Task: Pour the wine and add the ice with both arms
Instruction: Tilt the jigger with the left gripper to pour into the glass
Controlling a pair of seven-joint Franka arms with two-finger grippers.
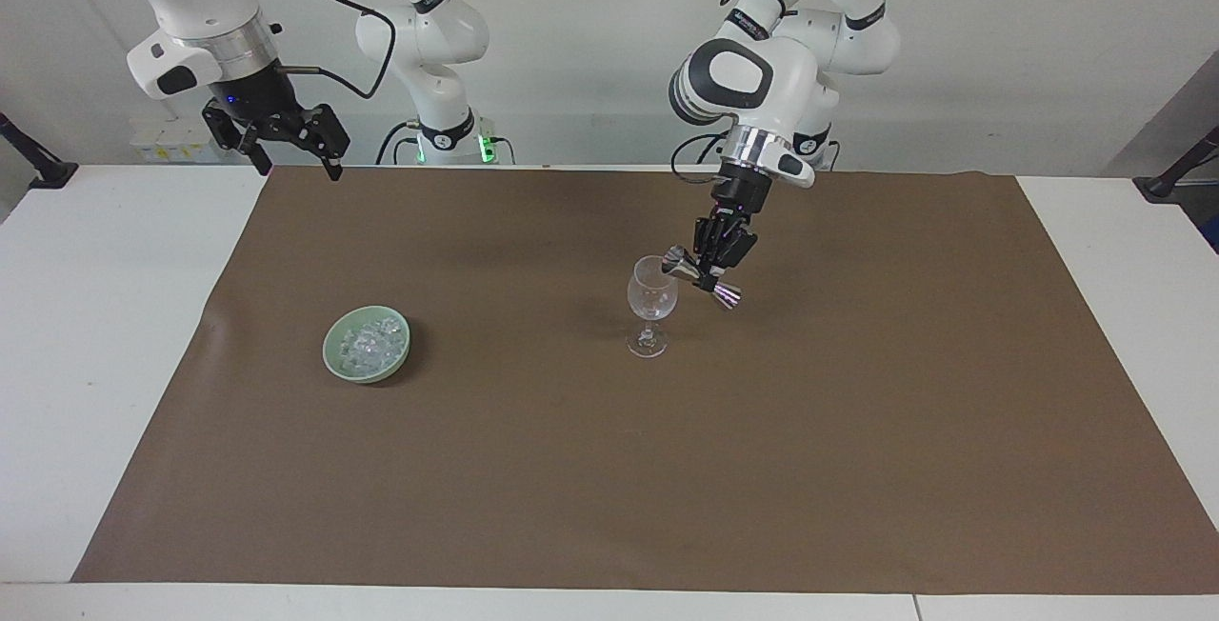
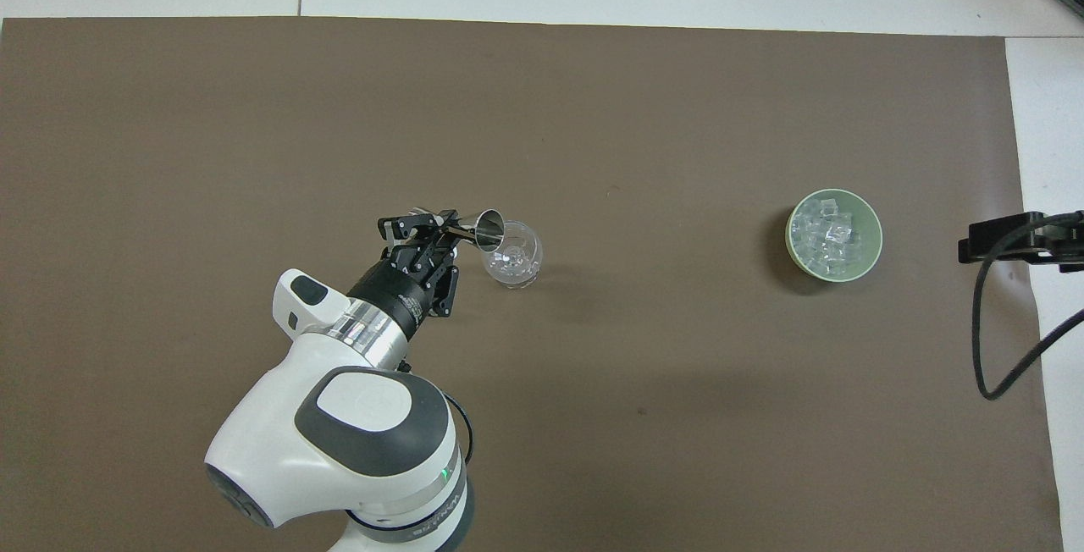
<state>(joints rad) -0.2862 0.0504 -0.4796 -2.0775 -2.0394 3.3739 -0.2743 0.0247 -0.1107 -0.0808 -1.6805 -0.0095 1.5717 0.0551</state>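
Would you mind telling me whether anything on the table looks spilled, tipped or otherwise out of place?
Nothing stands out. The wine glass stands upright, the ice sits inside its green bowl, and no spill shows on the brown mat. Only the jigger is tilted, held so by the left gripper.

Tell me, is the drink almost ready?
Not yet. The left hand holds a tipped metal cup at the glass rim, so pouring is under way. All the ice sits in its green bowl; none is in the glass. The right hand waits open, raised near the table's edge.
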